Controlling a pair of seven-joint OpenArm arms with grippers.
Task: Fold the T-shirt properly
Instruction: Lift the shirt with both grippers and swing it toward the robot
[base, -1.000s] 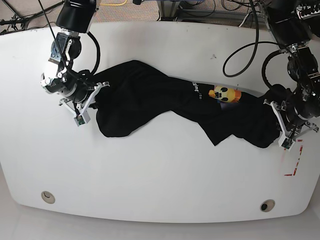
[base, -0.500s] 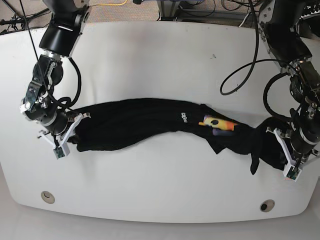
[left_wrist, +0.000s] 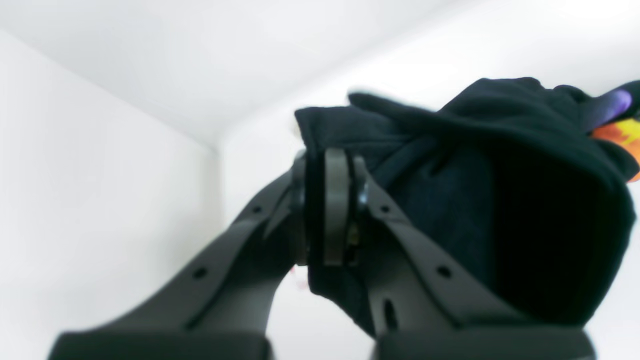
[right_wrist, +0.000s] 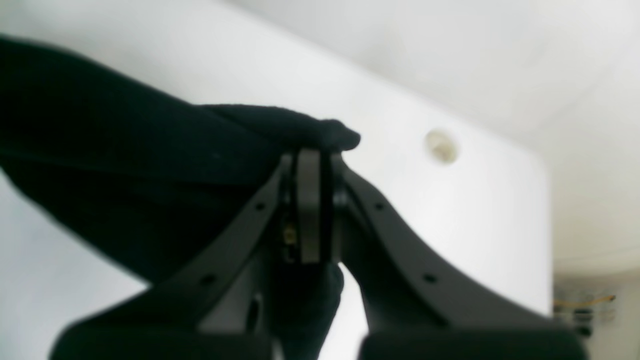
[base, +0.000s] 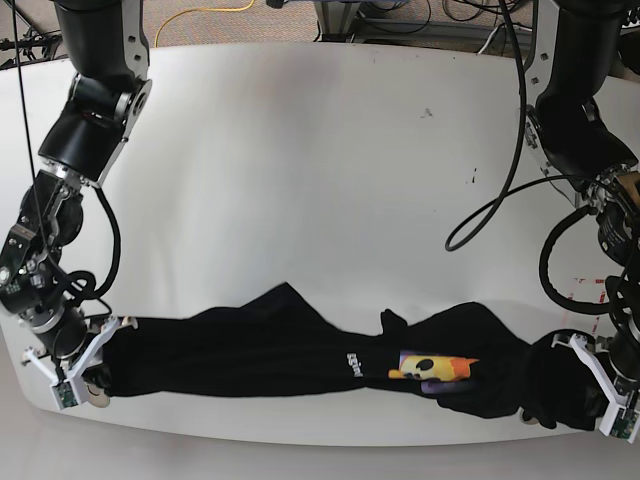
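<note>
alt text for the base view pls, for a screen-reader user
A black T-shirt is stretched in a long band along the near edge of a white table, the right gripper and left gripper shut on its opposite ends.

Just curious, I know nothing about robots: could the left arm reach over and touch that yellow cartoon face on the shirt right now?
Probably not as things stand. The left gripper has its jaws shut on the T-shirt at one end, so it is busy; the cartoon face lies close by, uncovered.

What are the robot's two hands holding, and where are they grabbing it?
Both hold the T-shirt. The left gripper pinches bunched black cloth at one end of the stretched shirt; the right gripper pinches the opposite end. Which edge or corner cannot be told.
</note>
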